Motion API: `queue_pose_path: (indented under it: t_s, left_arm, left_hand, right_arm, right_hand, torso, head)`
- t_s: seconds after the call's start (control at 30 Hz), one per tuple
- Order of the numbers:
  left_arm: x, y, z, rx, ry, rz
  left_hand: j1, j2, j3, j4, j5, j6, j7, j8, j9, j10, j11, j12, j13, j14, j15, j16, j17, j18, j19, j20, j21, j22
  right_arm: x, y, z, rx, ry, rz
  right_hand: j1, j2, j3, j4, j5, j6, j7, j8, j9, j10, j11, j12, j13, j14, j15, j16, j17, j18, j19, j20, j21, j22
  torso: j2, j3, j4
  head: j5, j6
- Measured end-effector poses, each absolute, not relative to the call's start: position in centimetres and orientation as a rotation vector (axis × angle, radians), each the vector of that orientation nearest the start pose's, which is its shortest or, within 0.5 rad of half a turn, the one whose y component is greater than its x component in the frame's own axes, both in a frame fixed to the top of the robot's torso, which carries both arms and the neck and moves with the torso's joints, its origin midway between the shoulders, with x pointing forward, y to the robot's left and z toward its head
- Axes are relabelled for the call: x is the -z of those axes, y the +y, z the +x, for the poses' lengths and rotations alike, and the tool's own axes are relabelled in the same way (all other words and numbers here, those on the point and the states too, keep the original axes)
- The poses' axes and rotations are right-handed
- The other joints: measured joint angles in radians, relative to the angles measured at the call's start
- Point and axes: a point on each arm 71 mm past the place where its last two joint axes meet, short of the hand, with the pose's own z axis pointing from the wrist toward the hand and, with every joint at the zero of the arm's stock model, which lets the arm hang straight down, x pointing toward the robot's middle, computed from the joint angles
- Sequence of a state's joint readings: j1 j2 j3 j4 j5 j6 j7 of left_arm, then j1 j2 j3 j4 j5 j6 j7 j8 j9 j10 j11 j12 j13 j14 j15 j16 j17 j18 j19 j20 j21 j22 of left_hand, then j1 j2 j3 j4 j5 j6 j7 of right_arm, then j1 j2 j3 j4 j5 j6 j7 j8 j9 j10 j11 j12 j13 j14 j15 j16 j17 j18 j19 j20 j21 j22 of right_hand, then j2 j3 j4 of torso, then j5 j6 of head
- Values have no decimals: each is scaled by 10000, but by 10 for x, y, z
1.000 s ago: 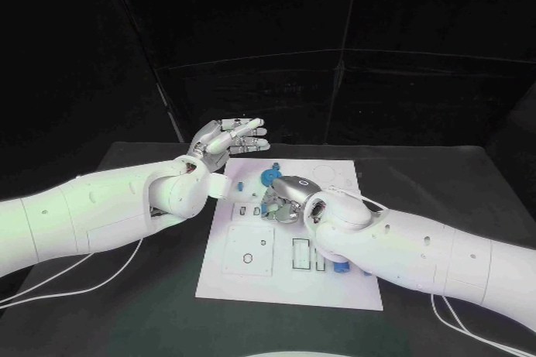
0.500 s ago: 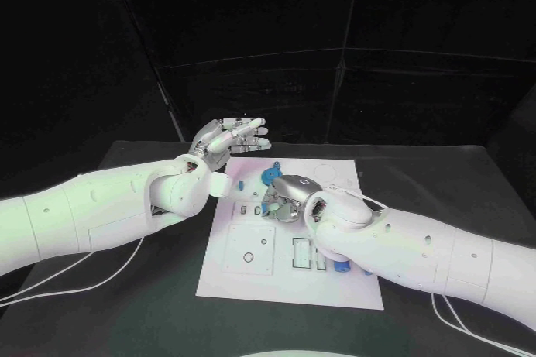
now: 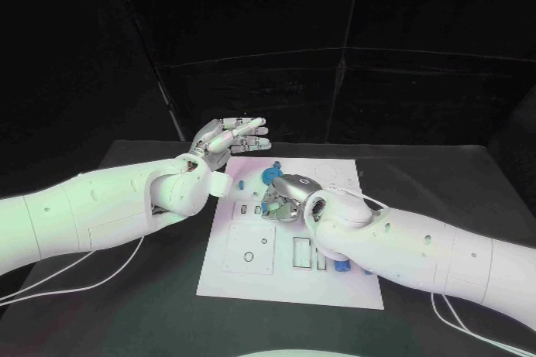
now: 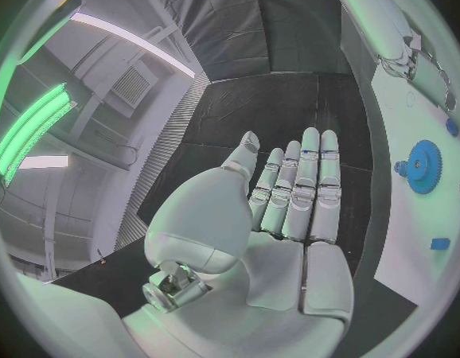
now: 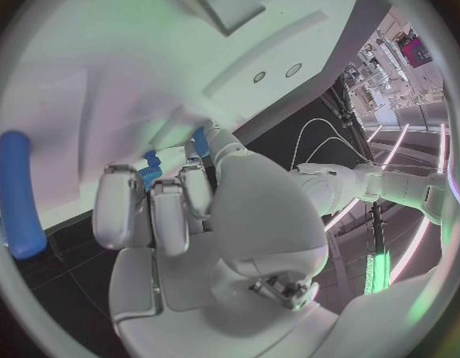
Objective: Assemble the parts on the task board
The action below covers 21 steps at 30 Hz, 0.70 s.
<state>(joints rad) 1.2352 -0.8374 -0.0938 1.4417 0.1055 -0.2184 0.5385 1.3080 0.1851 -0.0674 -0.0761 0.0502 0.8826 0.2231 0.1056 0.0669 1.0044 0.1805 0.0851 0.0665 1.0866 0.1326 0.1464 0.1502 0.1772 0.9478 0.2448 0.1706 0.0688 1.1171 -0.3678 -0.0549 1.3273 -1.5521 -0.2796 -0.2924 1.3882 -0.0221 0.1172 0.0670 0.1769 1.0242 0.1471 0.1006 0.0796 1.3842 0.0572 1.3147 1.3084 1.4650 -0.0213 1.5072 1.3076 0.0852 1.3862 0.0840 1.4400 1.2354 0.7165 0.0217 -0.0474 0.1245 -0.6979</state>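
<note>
Seating a small part into the board [image 3: 285,283] looks like the step in hand. From the head, the right hand [image 3: 286,196] is above the board's middle, fingers curled over a blue piece there; the left hand [image 3: 231,142] hangs over the board's far-left corner, fingers apart and holding nothing. A blue gear [image 3: 269,174] sits near the board's far edge.

Left wrist: the open palm [image 4: 290,215] faces sideways, with the gear [image 4: 424,165] on the white plate beside it.

Right wrist: the fingers [image 5: 170,207] pinch a small blue part [image 5: 150,173] above the board; a blue peg [image 5: 19,195] lies nearby.

Next, I judge, comes a straight press down, then release. Black curtains surround the desk.
</note>
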Motion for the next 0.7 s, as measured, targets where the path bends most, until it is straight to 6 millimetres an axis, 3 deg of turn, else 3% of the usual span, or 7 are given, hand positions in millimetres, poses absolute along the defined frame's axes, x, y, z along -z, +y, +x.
queue_pose_path:
  t_s: [0.7]
  left_arm:
    - [178,231,504,16366,12913,-11347]
  left_hand:
    - [0,0,27,-27,0,0,0,-46,1,0,0,0,0,0,0,-40,9,-1,0,0,-41,0]
  right_arm:
    - [232,-12,469,-7289,17629,-2671]
  right_hand:
    - [-187,-187,-128,128,-303,-428,97,-205,-19,-308,127,-343,-296,0,70,0,2,-1,-51,124,-125,-193]
  torso:
    - [-1,5,0]
  head:
    - [-9,-12]
